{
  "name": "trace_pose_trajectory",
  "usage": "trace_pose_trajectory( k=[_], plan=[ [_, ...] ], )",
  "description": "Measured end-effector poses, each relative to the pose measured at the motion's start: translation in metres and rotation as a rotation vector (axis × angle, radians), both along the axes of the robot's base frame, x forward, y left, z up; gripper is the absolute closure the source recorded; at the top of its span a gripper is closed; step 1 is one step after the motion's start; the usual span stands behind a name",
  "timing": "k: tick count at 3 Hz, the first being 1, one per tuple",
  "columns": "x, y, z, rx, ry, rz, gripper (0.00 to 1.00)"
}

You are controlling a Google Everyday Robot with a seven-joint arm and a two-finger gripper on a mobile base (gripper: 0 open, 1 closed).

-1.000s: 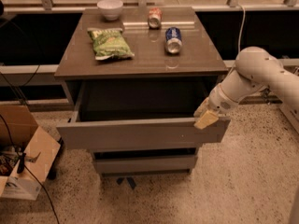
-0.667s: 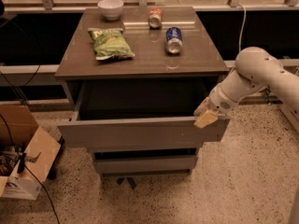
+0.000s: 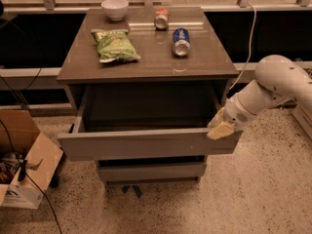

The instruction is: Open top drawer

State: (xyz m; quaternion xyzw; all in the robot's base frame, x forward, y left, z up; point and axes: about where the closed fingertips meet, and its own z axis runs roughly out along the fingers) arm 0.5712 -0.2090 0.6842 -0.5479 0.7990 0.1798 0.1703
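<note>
The top drawer [image 3: 146, 144] is pulled far out of the grey-brown cabinet, its wide flat front panel facing me and its dark box body open above. My gripper [image 3: 219, 126] sits at the right end of the drawer's front panel, at its top edge, on the end of the white arm [image 3: 270, 89] that reaches in from the right. A narrower drawer front [image 3: 151, 171] shows below, pushed in.
On the cabinet top [image 3: 146, 57] lie a green chip bag [image 3: 115, 45], a white bowl [image 3: 115, 8], a blue can [image 3: 181, 41] and a red can [image 3: 161, 18]. An open cardboard box [image 3: 22, 160] with cables stands on the floor at the left.
</note>
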Motion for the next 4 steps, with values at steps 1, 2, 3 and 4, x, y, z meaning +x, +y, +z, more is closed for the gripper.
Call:
trace_pose_trajectory(
  k=[1,2,3,4],
  plan=[
    [0.0,0.002,-0.003,-0.001,0.01,0.01,0.0],
    [-0.006,0.001,-0.009,-0.001,0.035,0.013,0.0],
    [-0.02,0.0,-0.02,0.027,0.087,0.007,0.0],
    [-0.039,0.003,-0.027,0.053,0.142,0.048,0.19]
  ],
)
